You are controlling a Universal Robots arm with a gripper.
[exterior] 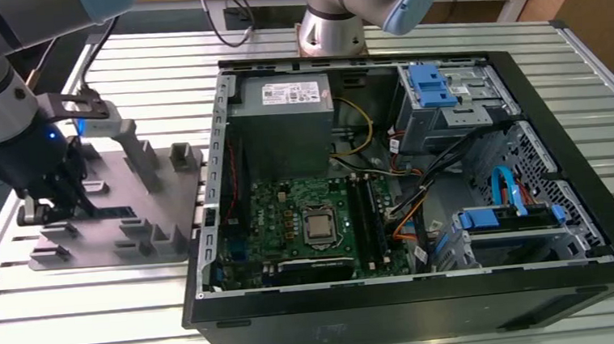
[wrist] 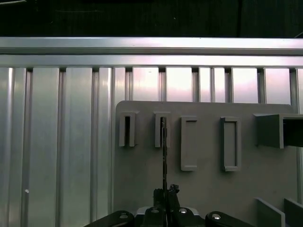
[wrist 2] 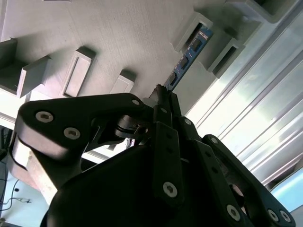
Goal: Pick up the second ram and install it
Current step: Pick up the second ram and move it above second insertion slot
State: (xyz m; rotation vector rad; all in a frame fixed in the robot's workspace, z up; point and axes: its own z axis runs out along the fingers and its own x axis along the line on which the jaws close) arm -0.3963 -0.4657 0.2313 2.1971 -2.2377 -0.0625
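The second ram (wrist 2: 193, 48) is a thin blue-green stick held on edge in my gripper above the grey fixture plate (wrist 2: 109, 33). In the first wrist view the second ram (wrist: 164, 151) shows edge-on as a thin dark line running from a slot post down to my fingers. My gripper (wrist 2: 163, 94) is shut on the stick's near end, while the far end sticks out free above the slot posts. In the exterior view my gripper (exterior: 56, 207) hangs low over the fixture plate (exterior: 129, 253) at that view's left.
An open computer case (exterior: 562, 105) lies to the exterior view's right of the plate, with the green motherboard (exterior: 288, 214) and its long memory slots (exterior: 370, 216) exposed. Cables (exterior: 437, 171) and drive cages crowd the case's right half. A second arm's base (exterior: 329, 24) stands behind the case.
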